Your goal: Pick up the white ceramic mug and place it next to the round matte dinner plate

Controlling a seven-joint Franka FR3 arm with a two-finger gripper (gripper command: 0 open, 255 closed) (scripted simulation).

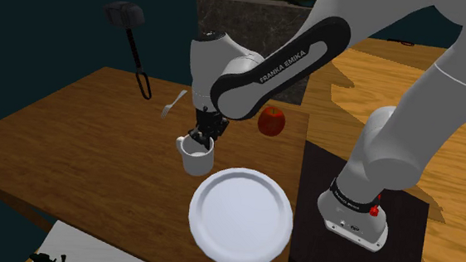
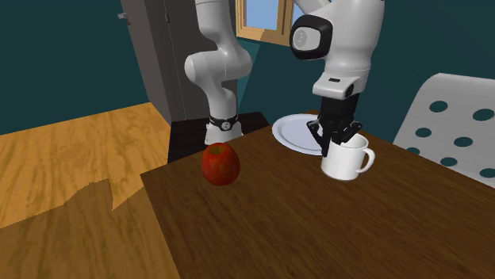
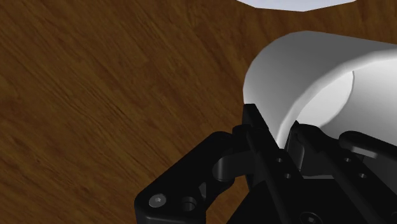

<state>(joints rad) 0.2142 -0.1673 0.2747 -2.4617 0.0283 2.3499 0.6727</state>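
The white mug (image 1: 195, 159) stands upright on the brown wooden table (image 1: 73, 133), just beyond the round white plate (image 1: 241, 214) and a small gap away from it. My black gripper (image 1: 202, 139) comes down from above and is shut on the mug's rim, one finger inside and one outside. In the second exterior view the mug (image 2: 345, 161) has its handle towards that view's right, with the gripper (image 2: 337, 141) on its wall and the plate (image 2: 295, 131) behind. In the wrist view the mug (image 3: 305, 76) is clasped by the gripper (image 3: 280, 137).
A red apple (image 1: 272, 120) lies on the table behind the mug, towards the stand (image 1: 359, 217). A pale fork (image 1: 173, 104) and a black utensil (image 1: 133, 41) are farther back. A white perforated chair (image 2: 452, 119) stands past the table's edge.
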